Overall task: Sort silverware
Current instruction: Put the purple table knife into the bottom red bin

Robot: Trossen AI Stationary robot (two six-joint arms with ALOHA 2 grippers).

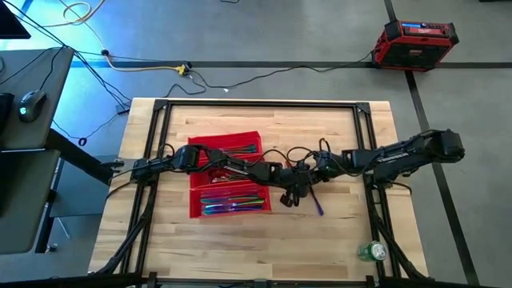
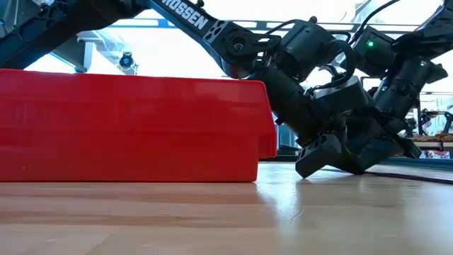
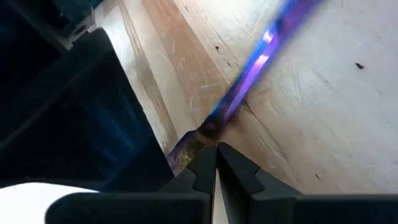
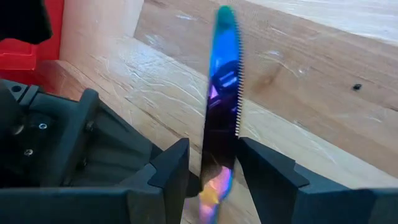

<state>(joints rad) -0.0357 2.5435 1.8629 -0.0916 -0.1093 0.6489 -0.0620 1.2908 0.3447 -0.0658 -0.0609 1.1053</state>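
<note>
Both arms are meeting just right of the red tray [image 1: 200, 180] on the wooden table [image 1: 336, 240]. The left pincer [image 3: 216, 163] is shut, with its tips against the side of an iridescent purple-blue knife [image 4: 221, 106], which is lying on the table. The right pincer [image 4: 212, 163] is standing open with its fingers [image 4: 171, 171] straddling the serrated blade. More silverware [image 1: 232, 204] is lying in the tray's near compartment.
</note>
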